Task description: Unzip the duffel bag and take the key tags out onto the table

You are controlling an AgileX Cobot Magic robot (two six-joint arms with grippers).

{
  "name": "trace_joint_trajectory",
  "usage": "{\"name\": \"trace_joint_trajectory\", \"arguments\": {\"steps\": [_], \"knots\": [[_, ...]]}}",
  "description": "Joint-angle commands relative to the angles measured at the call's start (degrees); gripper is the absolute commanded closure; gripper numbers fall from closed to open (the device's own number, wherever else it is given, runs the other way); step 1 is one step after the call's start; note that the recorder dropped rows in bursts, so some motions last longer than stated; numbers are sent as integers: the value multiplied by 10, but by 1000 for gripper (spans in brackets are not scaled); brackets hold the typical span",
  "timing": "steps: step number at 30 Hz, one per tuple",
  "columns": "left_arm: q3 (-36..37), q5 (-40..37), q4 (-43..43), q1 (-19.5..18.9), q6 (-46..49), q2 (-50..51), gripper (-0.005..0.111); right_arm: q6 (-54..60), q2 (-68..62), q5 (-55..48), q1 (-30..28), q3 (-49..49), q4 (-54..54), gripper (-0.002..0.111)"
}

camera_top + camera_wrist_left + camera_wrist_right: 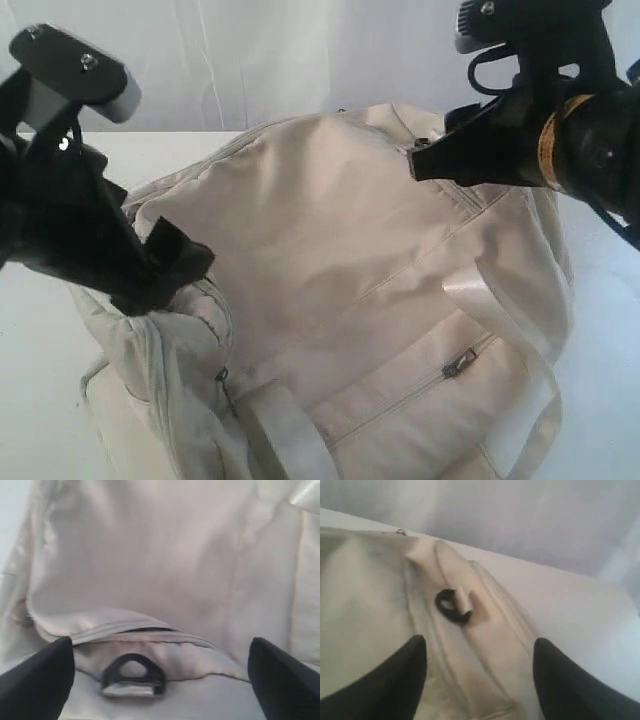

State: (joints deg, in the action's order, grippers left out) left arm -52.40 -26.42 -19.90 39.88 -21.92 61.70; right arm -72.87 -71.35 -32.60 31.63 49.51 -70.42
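Left jaws, right jaws released, empty. Duffel bag (pixel 330 230) lengthwise between them; dark ring (pixel 132 672) centred between left jaws, zip (pixel 145 629) just beyond.

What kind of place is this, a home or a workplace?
Most likely a robot test bench or lab, not a home: a plain white table, a pale backdrop behind it, and the left gripper and right gripper, both open, over a duffel bag.
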Motion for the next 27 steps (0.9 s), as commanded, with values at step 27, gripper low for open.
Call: {"name": "trace_joint_trajectory", "arguments": {"steps": [27], "knots": [[-16,260,-227,-214,-147,176,13,422,-120,257,286,-3,661,48]]}}
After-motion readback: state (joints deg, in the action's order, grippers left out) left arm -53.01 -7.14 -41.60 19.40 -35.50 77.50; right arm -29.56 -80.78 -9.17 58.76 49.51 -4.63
